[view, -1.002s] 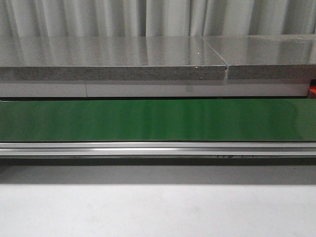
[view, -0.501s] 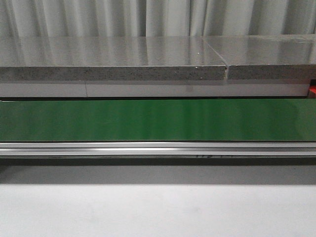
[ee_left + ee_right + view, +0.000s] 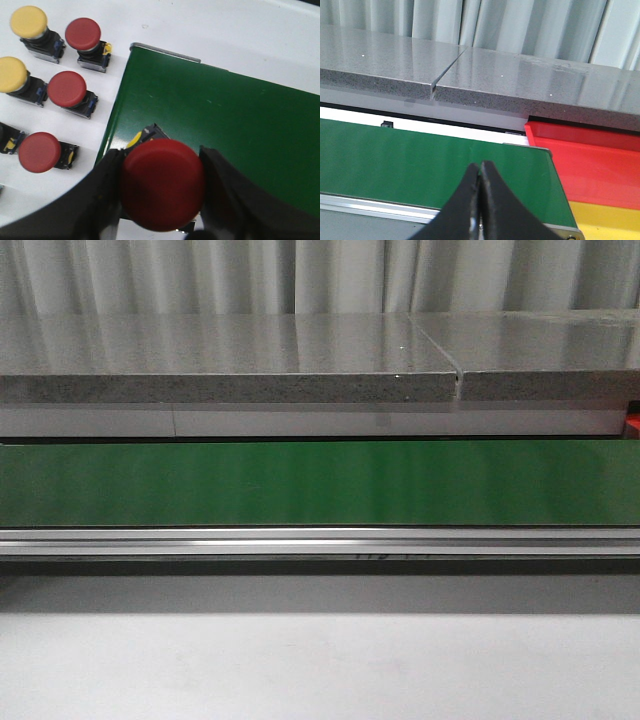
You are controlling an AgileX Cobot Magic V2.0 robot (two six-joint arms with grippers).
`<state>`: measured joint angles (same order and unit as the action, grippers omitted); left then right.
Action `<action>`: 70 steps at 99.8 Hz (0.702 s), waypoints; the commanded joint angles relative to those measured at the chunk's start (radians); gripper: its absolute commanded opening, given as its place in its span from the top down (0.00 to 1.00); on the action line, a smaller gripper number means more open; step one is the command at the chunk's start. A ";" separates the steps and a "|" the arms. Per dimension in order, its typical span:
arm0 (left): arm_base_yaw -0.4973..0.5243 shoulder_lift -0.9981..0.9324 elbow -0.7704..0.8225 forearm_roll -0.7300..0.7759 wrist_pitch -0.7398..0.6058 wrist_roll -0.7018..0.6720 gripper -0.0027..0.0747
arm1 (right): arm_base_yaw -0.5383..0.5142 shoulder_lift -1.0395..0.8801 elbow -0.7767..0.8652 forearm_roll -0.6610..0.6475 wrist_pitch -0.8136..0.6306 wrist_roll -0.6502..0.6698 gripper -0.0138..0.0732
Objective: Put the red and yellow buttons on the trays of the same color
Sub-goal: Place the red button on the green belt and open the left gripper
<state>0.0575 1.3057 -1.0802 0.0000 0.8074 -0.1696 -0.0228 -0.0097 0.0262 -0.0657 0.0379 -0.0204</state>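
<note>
In the left wrist view my left gripper [image 3: 161,187] is shut on a red button [image 3: 162,182], held over the end of the green belt [image 3: 225,125]. On the white table beside it lie three more red buttons [image 3: 83,33] [image 3: 66,88] [image 3: 39,152] and two yellow buttons [image 3: 28,21] [image 3: 12,74]. My right gripper [image 3: 480,172] is shut with nothing in it, above the other end of the belt [image 3: 420,155]. Just past that end lie the red tray [image 3: 590,160] and the yellow tray [image 3: 605,220]. The front view shows neither gripper.
The front view shows the belt [image 3: 320,483] running across, a metal rail [image 3: 320,540] along its near side, a grey stone shelf [image 3: 230,360] behind it and curtains at the back. A sliver of the red tray [image 3: 633,425] shows at the far right.
In the front view only a small marking under the belt's rail has slid to the left. No arm or button shows there.
</note>
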 commanded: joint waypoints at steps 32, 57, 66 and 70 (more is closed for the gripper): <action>-0.023 0.168 -0.084 0.000 -0.031 0.003 0.99 | 0.001 0.000 -0.009 -0.009 -0.080 -0.001 0.92; -0.023 0.192 -0.085 0.000 -0.033 0.021 0.90 | 0.001 0.000 -0.009 -0.009 -0.080 -0.001 0.92; -0.023 0.192 -0.085 0.000 -0.033 0.026 0.74 | 0.001 0.000 -0.009 -0.009 -0.080 -0.001 0.92; -0.023 0.192 -0.085 0.000 -0.033 0.026 0.66 | 0.001 0.000 -0.009 -0.009 -0.080 -0.001 0.92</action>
<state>0.0411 1.5293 -1.1318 0.0000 0.8138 -0.1482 -0.0228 -0.0097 0.0262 -0.0657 0.0379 -0.0204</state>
